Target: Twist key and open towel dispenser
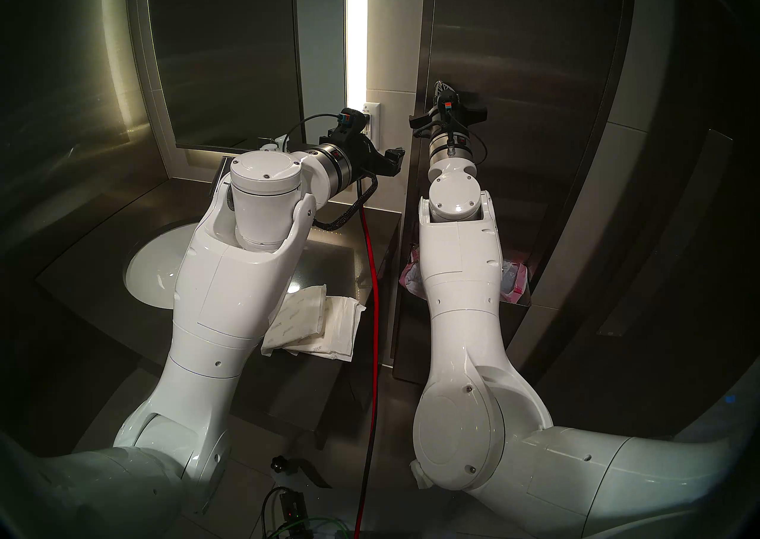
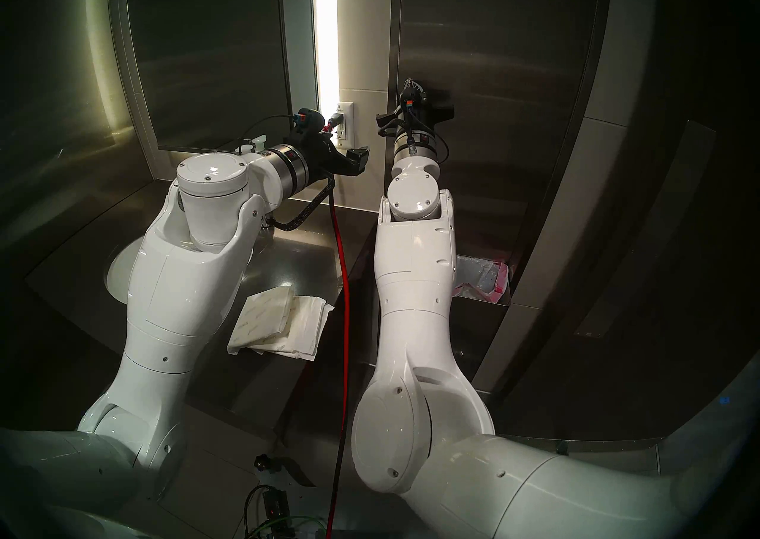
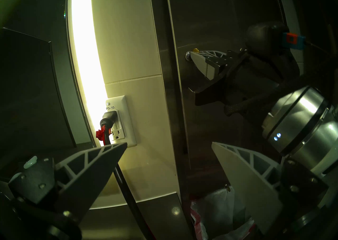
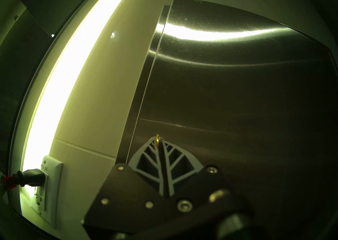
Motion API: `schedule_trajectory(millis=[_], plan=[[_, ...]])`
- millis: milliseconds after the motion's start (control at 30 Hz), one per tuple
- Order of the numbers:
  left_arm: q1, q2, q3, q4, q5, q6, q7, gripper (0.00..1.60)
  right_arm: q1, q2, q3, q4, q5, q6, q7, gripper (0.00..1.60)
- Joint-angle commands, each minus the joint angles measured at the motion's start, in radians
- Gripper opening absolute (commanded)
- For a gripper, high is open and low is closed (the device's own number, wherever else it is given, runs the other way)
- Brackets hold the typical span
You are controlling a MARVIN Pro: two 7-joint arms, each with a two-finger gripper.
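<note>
I have the right gripper (image 4: 158, 143) pinched on the key (image 4: 157, 140); left gripper (image 3: 169, 149) spread wide, idle. I twist about the lock (image 3: 187, 59) axis, no side load on the dispenser (image 4: 237, 96) door.

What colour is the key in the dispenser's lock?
Brass-gold. The key shows best in the right wrist view, pinched between the right gripper fingertips.

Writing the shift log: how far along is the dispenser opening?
Done: the right gripper has reached the lock and is shut on the key, its fingers pressed together around it. In hand: the twist; how far it has turned cannot be told. Left: the towel dispenser door looks flush and closed. The left gripper is open, off the door.
</note>
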Motion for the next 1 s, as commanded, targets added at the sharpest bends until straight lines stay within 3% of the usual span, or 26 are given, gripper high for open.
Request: schedule_trajectory(millis=[0,67,467,567,600,633,933,967], plan=[[-0.012,-0.001,-0.003,-0.008,0.001,-0.003,0.001,1.6,-0.058,0.064,0.066,-0.123,0.001,-0.031,-0.033,0.0],[-0.011,-0.001,-0.003,-0.007,0.001,-0.003,0.001,1.6,-0.058,0.073,0.072,-0.106,0.001,-0.036,-0.031,0.0],[-0.01,-0.002,-0.004,-0.009,0.001,-0.003,0.001,1.6,-0.19,0.161,0.183,-0.262,0.001,-0.081,0.01,0.0],[-0.011,-0.002,-0.004,-0.009,0.001,-0.004,0.001,1.6,-0.23,0.193,0.181,-0.299,0.001,-0.104,0.039,0.0],[-0.011,-0.002,-0.004,-0.009,0.001,-0.004,0.001,1.6,-0.246,0.207,0.171,-0.322,-0.001,-0.113,0.053,1.47],[-0.012,-0.002,-0.005,-0.009,0.001,-0.004,0.001,1.6,-0.262,0.218,0.161,-0.323,-0.004,-0.113,0.072,1.6],[-0.014,-0.003,-0.005,-0.01,0.002,-0.004,0.001,1.6,-0.357,0.285,0.004,-0.432,0.001,-0.21,0.24,1.6],[-0.014,-0.003,-0.005,-0.01,0.002,-0.004,0.001,1.6,-0.366,0.293,-0.018,-0.46,-0.007,-0.234,0.286,1.6]])
